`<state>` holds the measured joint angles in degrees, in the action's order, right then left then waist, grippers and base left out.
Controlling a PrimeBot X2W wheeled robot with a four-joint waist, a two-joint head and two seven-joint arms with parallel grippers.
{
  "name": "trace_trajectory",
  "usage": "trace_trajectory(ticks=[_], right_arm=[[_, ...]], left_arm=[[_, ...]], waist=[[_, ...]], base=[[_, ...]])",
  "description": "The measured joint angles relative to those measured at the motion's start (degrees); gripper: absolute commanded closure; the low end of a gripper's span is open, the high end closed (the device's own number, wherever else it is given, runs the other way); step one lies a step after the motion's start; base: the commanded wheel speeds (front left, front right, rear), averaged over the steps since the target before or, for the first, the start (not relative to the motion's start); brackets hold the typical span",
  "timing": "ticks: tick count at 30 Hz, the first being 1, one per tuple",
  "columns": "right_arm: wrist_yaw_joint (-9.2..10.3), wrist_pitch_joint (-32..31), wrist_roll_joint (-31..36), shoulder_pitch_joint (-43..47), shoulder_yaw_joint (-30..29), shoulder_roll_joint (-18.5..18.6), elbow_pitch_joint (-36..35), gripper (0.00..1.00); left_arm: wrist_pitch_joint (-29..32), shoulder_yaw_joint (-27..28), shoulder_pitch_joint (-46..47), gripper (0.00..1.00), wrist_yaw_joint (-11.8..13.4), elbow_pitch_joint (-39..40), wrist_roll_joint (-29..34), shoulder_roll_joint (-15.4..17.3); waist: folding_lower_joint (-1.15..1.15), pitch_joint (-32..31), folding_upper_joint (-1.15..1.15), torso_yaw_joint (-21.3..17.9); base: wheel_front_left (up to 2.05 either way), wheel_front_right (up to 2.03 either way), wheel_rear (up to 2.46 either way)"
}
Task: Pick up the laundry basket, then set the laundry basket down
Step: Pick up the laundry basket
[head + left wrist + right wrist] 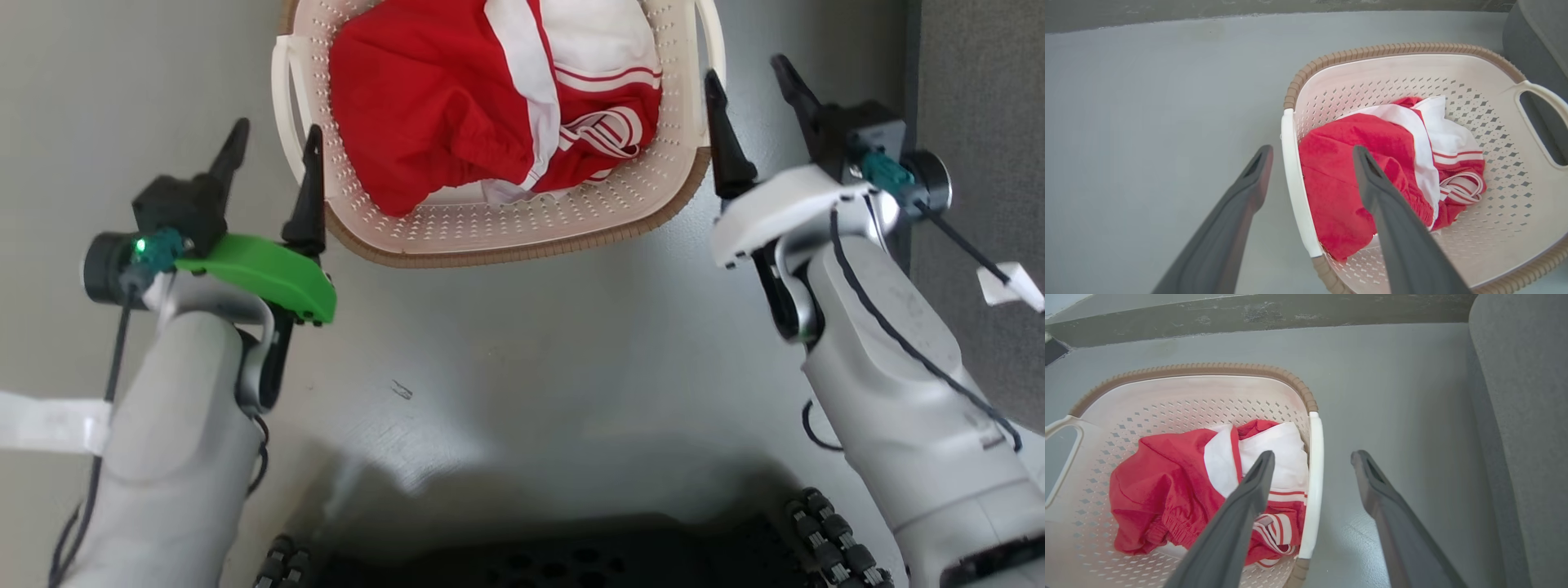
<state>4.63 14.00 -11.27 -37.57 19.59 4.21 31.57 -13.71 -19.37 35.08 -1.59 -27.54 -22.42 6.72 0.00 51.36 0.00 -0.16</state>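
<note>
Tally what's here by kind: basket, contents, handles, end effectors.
Basket: 1
Garment: 1
Handles: 2 (left handle, right handle)
End effectors: 2 (left end effector, right end effector)
Total: 6

The smooth grey floor (506,327) carries the laundry basket (490,224), a grey upholstered piece (980,82) just beside it.

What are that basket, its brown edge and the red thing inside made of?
The laundry basket looks like moulded plastic: smooth cream walls with regular punched holes. Its brown rim imitates weaving, but the even ribs suggest plastic too. The red-and-white garment is soft fabric, creased and folded; the fibre I cannot tell.
</note>
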Motion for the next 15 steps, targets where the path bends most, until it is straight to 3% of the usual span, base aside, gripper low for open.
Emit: trace_trajectory(ticks=[15], right_arm=[[-1.18, -3.65, -0.99, -10.52, 4.01, -0.41, 10.65, 0.00]], left_arm=[[5.38, -1.68, 10.63, 0.00, -2.97, -10.21, 1.55, 0.99]], waist=[[0.00, 2.29, 0.00, -1.02]], base=[[0.00, 0.00, 0.00]])
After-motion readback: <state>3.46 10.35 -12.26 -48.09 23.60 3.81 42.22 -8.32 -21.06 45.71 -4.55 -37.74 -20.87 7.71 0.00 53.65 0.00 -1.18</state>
